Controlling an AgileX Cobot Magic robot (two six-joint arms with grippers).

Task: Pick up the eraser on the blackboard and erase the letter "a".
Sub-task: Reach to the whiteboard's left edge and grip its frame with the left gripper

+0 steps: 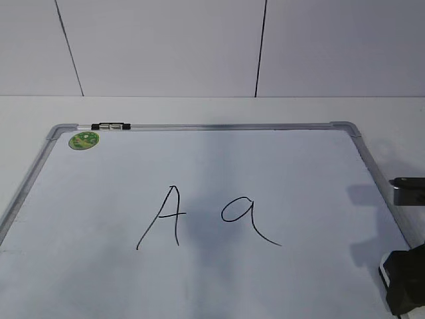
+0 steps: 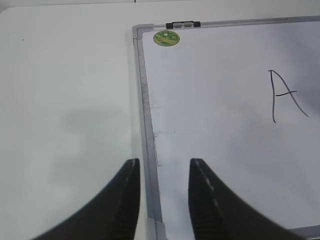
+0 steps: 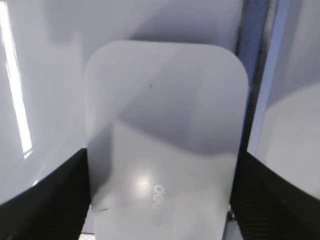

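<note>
The blackboard, a white board with a grey frame, lies flat on the table. The letter "a" is written right of a capital "A", near the board's middle. The eraser is a white oblong block lying near the board's right frame; only a white sliver of it shows in the exterior view. My right gripper has a finger beside each long side of the eraser. My left gripper is open and empty above the board's left frame.
A round green sticker sits in the board's far left corner. A black-and-silver clip sits on the far frame. A white table surrounds the board, with a white wall behind. A dark part pokes in at the right edge.
</note>
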